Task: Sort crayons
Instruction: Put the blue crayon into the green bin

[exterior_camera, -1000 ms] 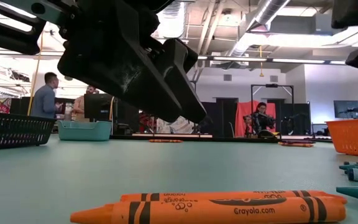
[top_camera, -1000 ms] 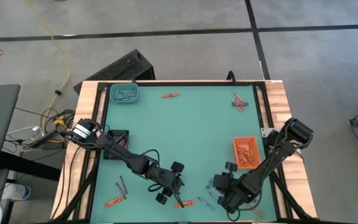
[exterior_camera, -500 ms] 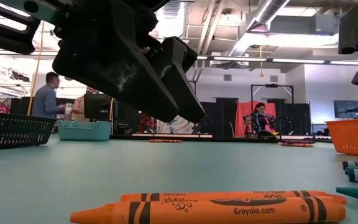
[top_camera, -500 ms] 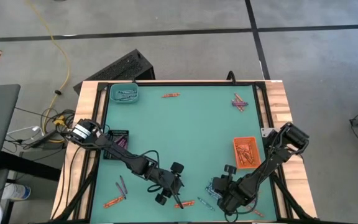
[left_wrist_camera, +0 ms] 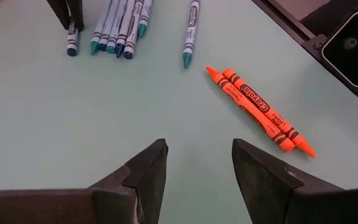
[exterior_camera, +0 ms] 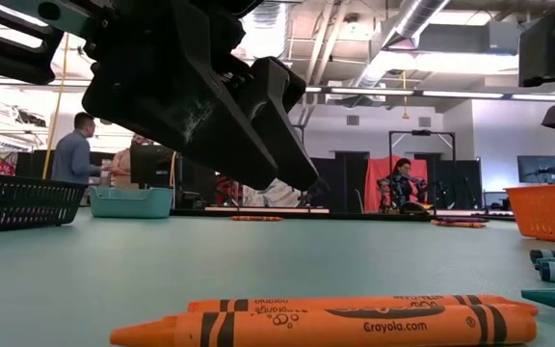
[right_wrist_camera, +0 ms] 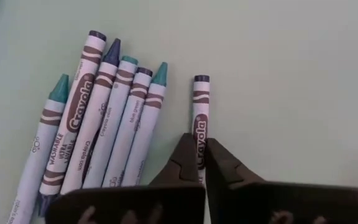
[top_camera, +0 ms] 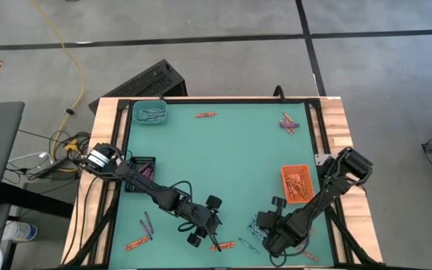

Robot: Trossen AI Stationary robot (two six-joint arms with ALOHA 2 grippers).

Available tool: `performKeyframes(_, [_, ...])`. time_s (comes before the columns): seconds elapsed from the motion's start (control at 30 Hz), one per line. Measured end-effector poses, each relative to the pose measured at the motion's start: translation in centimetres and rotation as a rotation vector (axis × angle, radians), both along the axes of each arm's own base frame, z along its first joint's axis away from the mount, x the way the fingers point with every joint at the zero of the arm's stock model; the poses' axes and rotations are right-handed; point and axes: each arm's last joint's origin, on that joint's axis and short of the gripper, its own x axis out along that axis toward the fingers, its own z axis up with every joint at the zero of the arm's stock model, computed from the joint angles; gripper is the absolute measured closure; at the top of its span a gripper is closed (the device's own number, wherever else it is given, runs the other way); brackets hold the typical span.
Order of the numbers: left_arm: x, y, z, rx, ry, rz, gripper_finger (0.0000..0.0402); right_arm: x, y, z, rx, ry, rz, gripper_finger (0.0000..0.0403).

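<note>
I'm clamping the right gripper (right_wrist_camera: 201,163) on one blue-grey crayon (right_wrist_camera: 199,124). Next I'm lifting it clear. The left gripper (left_wrist_camera: 196,163) is hanging open.

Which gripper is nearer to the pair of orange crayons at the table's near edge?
Left. The left gripper, open, hangs just short of the orange crayon pair. The right gripper is farther off, shut on a single blue crayon beside the blue crayon cluster.

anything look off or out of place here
Nothing damaged or spilled. Crayons lie loose across the table, unsorted: an orange pair near the left tool, and a blue bunch beside the one the right tool pinches.
</note>
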Motion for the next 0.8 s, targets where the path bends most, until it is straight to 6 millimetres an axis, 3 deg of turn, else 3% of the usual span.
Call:
performKeyframes(0.23, [0.1,0.3,0.0,0.081,-0.037,0.07,0.023,0.4,-0.2,1.1,-0.09,-0.023,0.015,0.0401])
performKeyframes(0.43, [0.9,0.9,1.0,0.142,-0.159,0.093,0.023,0.6,-0.3,4.7,-0.176,-0.17,0.022,0.0402])
performKeyframes(0.57, [1.5,2.0,3.1,0.153,-0.287,0.118,0.023,0.4,-0.6,7.4,-0.214,-0.306,0.037,0.0402])
performKeyframes(0.8, [1.1,5.3,8.8,0.302,-0.474,0.194,0.023,-0.8,-1.6,11.0,-0.319,-0.469,0.065,0.0402])
